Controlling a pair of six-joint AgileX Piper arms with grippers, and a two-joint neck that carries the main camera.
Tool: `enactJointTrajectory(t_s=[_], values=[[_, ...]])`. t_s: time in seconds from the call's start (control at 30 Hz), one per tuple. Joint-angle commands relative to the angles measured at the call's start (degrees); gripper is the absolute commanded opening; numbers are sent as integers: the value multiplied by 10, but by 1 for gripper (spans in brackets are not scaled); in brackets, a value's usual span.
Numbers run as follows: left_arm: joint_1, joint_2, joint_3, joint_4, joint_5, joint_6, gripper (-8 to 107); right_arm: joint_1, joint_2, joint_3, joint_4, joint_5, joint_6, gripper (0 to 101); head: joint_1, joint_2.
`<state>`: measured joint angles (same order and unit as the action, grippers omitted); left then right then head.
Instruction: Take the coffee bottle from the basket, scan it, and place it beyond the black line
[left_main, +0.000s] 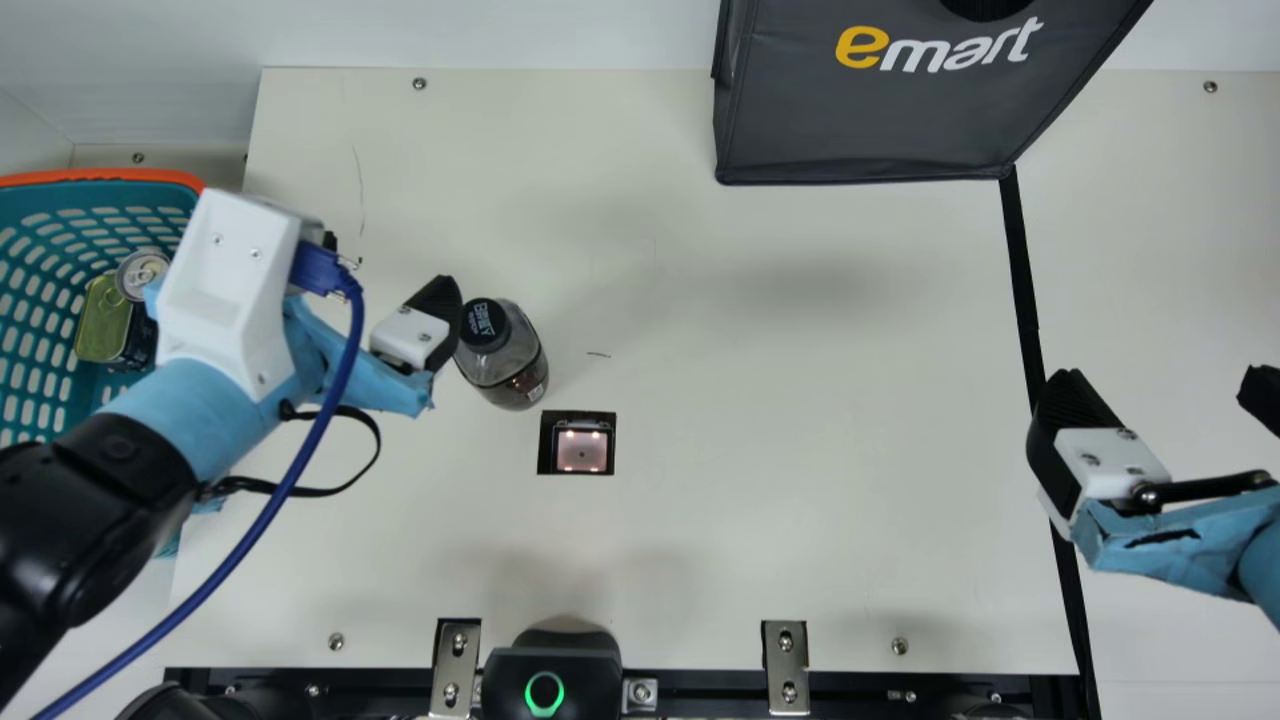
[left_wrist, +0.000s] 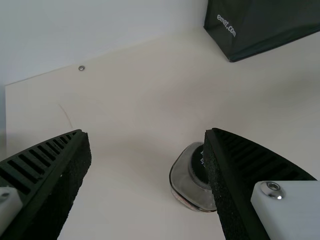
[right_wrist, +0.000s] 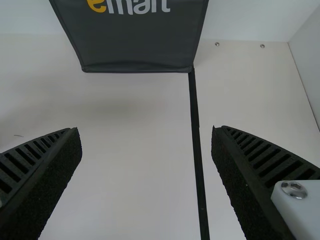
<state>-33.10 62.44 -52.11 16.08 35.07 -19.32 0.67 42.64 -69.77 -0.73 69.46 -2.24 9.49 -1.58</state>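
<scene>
The coffee bottle (left_main: 518, 374), clear with a black cap and dark contents, appears upright on the table, out of the basket (left_main: 40, 172). My left gripper (left_main: 388, 268) is open at the bottle's left, one black finger beside the cap; whether they touch, I cannot tell. In the left wrist view, the bottle (left_wrist: 183, 184) is partly behind one finger of the open left gripper (left_wrist: 146, 132), outside the gap. Below the bottle lies the square lit scanner (left_main: 582, 451). At the black line (left_main: 1022, 285), my right gripper (left_main: 1158, 388) hangs open and empty; its wrist view has the gripper (right_wrist: 146, 129) astride the line (right_wrist: 197, 145).
A dark shopping bag (left_main: 880, 115) stands at the back, its corner at the line's far end. A can (left_main: 142, 272) and a green-lidded tin (left_main: 103, 322) are in the basket under my left arm. A black device with a green ring (left_main: 545, 692) sits at the front edge.
</scene>
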Motion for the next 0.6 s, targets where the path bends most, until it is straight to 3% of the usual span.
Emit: enactJointTrajectory(t_s=[0.0, 0.57], values=[[-20, 7, -3, 27, 8, -41, 90, 0, 0, 0, 0, 0, 0, 91, -16, 0], [-140, 62, -30, 141, 80, -238, 90, 0, 0, 0, 0, -1, 0, 91, -16, 0]])
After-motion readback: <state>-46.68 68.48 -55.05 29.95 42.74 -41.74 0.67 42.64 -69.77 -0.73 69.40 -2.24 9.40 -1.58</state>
